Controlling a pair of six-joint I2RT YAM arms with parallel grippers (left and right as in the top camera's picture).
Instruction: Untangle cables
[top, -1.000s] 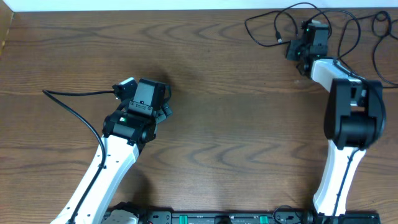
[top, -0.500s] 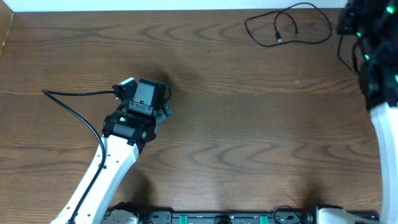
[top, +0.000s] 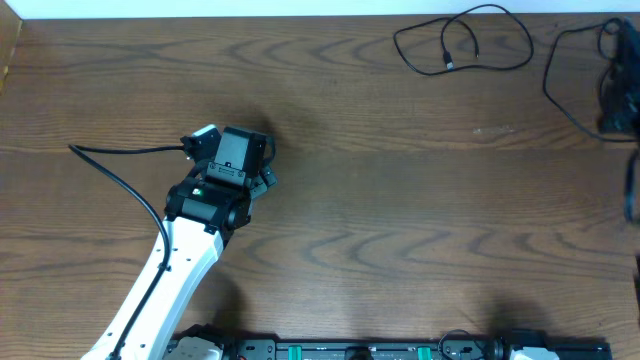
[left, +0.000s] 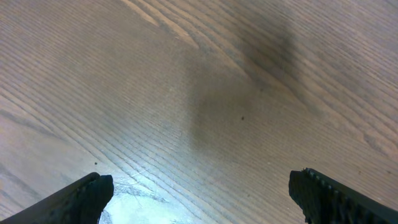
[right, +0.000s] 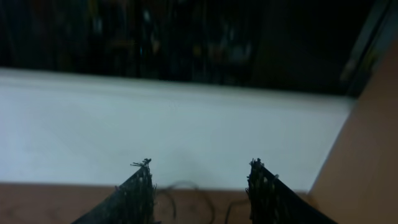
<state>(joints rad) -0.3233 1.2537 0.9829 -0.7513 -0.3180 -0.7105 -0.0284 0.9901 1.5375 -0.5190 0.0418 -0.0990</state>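
Two black cables lie at the far right of the table (top: 400, 200): one cable (top: 446, 60) in a loose loop that crosses itself, its small plug ends lying inside the loop, and a second cable (top: 546, 75) curving just beside it and running out of the overhead view at the right edge, so its full length cannot be judged. Both sit well apart from the left tool (left: 202, 185), far off to its right, while the right tool (right: 199, 180) is up over that corner, with thin cord strands faintly visible low between and just beyond its fingertips. The two cords do not appear to touch each other, which suggests the separating is largely done. Opening out the self-crossing loop looks like what is left, along with anything hidden past the frame. No white cord shows in any view, and no box, tray or other container is in sight to receive the cords. The right tool is released, fingers apart with nothing gripped between them, aimed toward the pale strip beyond the table's far edge. The left tool is spread wide and empty over bare wood, its arm's own wire (top: 130, 150) trailing off to the side
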